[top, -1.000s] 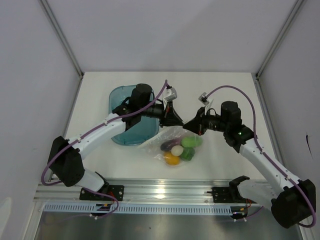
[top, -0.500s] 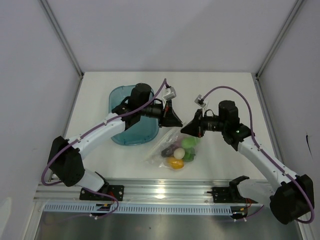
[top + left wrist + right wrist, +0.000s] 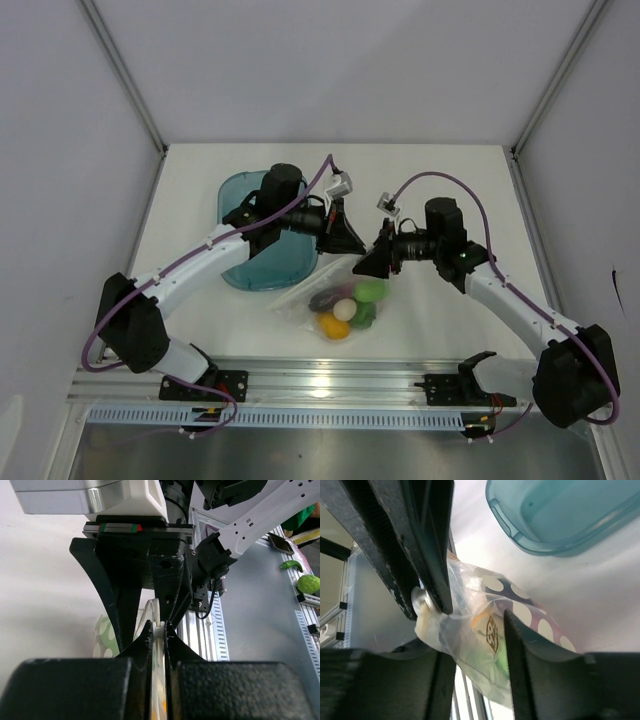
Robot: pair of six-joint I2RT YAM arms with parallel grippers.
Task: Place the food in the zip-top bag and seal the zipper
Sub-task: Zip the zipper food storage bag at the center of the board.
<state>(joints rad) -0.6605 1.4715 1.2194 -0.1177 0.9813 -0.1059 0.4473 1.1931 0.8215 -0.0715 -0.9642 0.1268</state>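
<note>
Bulging zip-top bag (image 3: 296,304), food (image 3: 347,308) inside

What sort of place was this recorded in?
Most likely a lab robot cell, not a kitchen: a white table boxed in by plain white panels, two arms bolted to an aluminium rail, and toy food in a dotted bag beside a teal tub.

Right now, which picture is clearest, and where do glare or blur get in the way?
Top view: sharp, evenly lit, glare on the metal rail. Left wrist view: close-up fingers are dark blurs. Right wrist view: the table whites out behind the zip-top bag.
</note>
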